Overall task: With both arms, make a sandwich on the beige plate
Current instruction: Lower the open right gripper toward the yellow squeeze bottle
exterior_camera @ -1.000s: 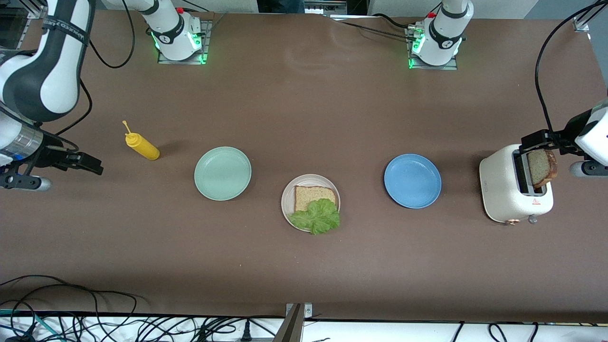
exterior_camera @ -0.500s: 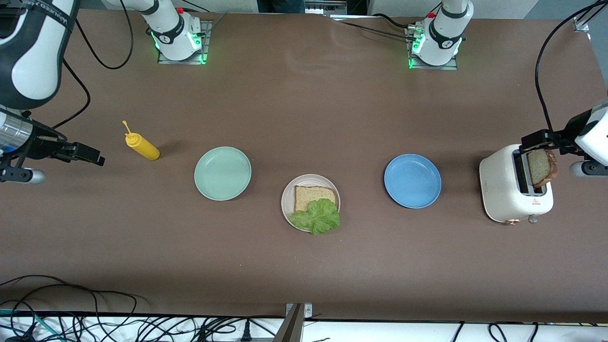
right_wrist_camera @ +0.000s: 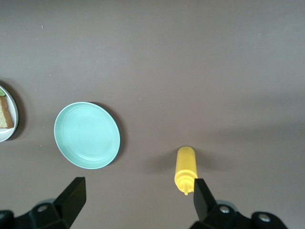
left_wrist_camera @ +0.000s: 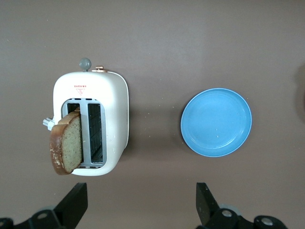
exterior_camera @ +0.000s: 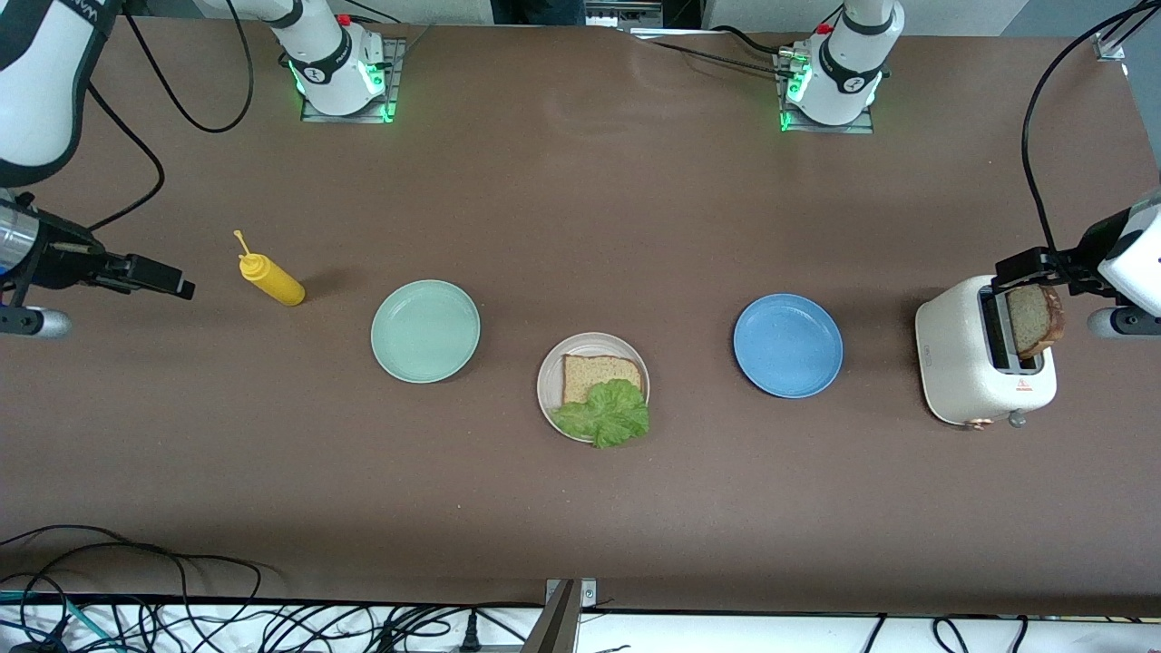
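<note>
The beige plate (exterior_camera: 548,392) lies mid-table with one square brown bread slice (exterior_camera: 594,372) on it. A ruffled green lettuce leaf (exterior_camera: 606,415) rests on that slice's nearer edge. A second bread slice (exterior_camera: 1034,319) (left_wrist_camera: 66,148) stands tilted in a slot of the white toaster (exterior_camera: 961,363) (left_wrist_camera: 109,109) at the left arm's end. My left gripper (exterior_camera: 1029,266) (left_wrist_camera: 139,205) hangs open beside the toaster, holding nothing. My right gripper (exterior_camera: 168,277) (right_wrist_camera: 136,200) hangs open and holds nothing, over the table by the mustard bottle. The right wrist view catches the beige plate's edge (right_wrist_camera: 10,125).
A mint green plate (exterior_camera: 424,330) (right_wrist_camera: 86,135) lies beside the beige plate toward the right arm's end. A blue plate (exterior_camera: 787,345) (left_wrist_camera: 217,121) lies toward the left arm's end. A yellow mustard bottle (exterior_camera: 270,278) (right_wrist_camera: 186,167) stands upright. Cables run along the front edge.
My right arm has swung away from the front camera, carrying its open gripper with it. The left arm, the bread, the lettuce and the plates have not moved.
</note>
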